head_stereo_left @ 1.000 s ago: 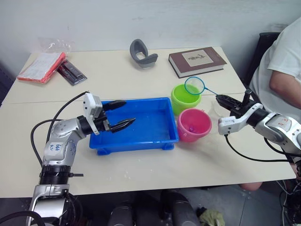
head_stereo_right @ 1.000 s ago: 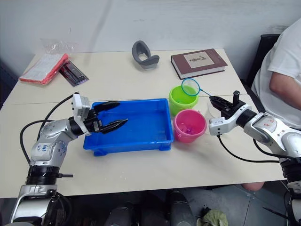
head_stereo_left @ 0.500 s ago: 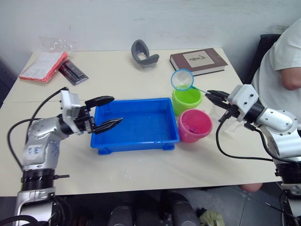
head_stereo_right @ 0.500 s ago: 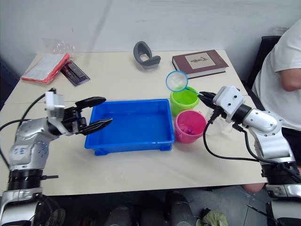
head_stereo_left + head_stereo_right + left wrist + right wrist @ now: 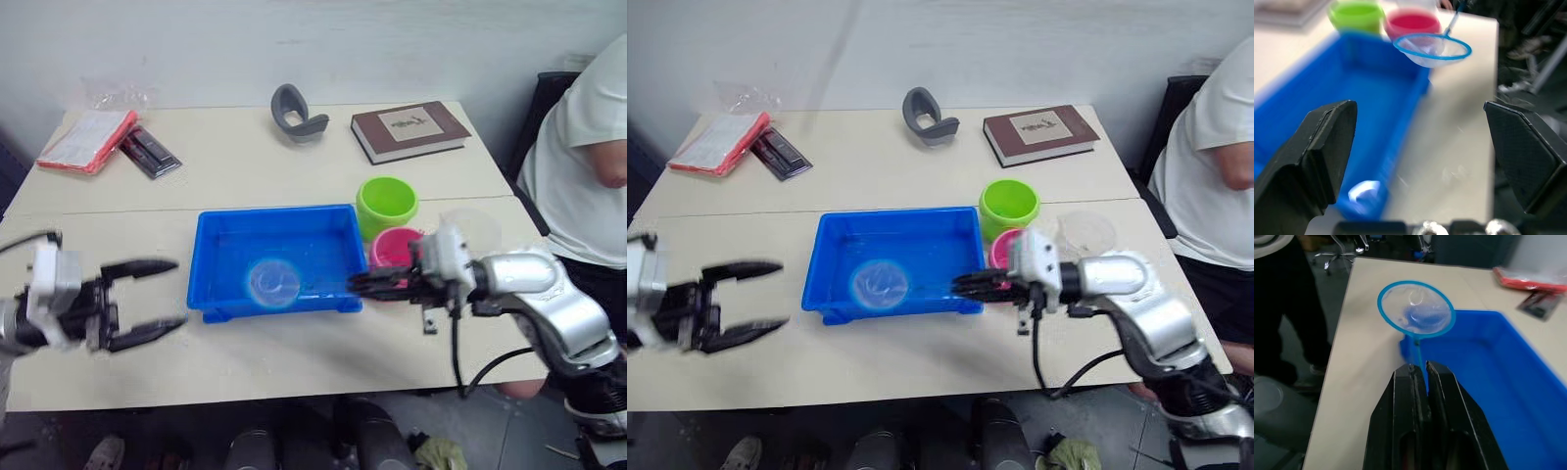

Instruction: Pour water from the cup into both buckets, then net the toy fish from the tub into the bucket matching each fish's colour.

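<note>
Head view: blue plastic tub (image 5: 279, 257), shallow, rimmed. Net (image 5: 273, 282) hoop blurred over its near edge. Right claw (image 5: 364, 283) at the tub's right corner; handle hard to make out. Green bucket (image 5: 387, 203) and pink bucket (image 5: 390, 249) just right of the tub; pink partly hidden.

Left wrist: left claw (image 5: 1420, 147) gaping wide, empty.

Right wrist: black fingers (image 5: 1400, 431) clamped on the net's thin handle; fine mesh.
</note>
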